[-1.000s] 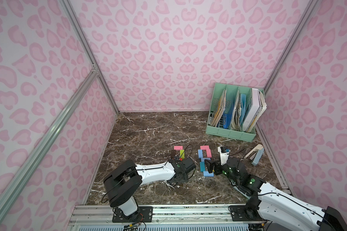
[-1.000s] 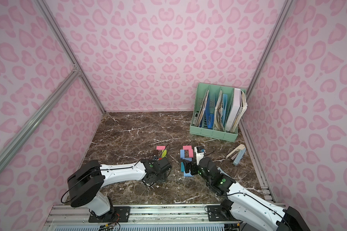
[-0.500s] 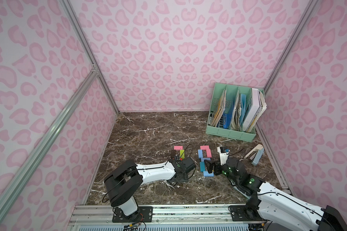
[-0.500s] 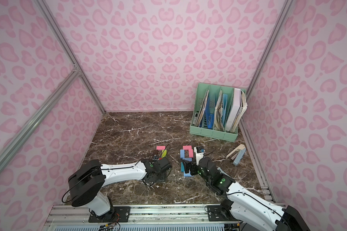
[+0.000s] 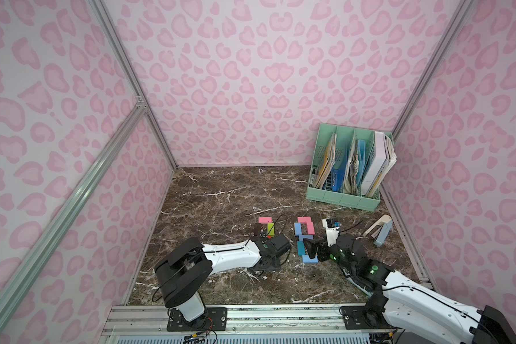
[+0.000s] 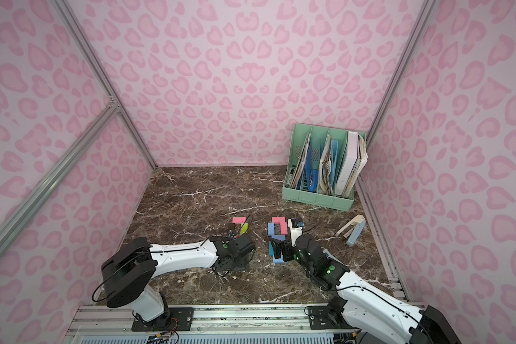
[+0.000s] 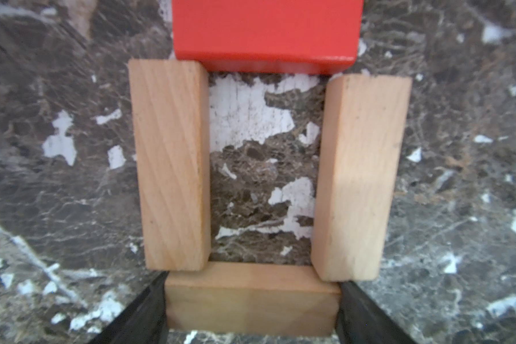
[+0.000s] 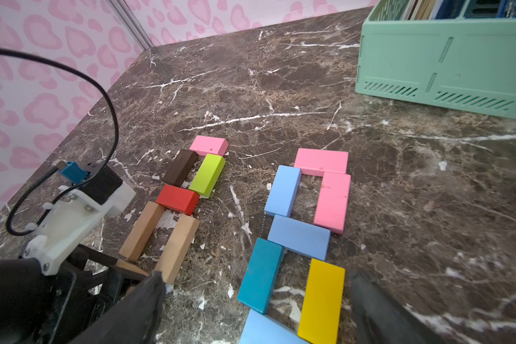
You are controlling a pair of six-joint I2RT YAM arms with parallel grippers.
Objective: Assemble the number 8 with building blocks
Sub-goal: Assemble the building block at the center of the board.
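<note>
The left pincer [image 7: 252, 280] brackets the end tan brick [image 7: 251, 300], pinching or not I cannot tell, while at 3 o'clock the right pincer [image 8: 256, 274] gapes wide over the yellow brick [image 8: 320, 300], both unmoved since a second ago.

Left block figure [image 5: 270, 228] beside right block figure [image 5: 309, 228] on the tabletop [image 5: 221, 193]; file organizer [image 5: 340, 198] behind them, to the right.
</note>
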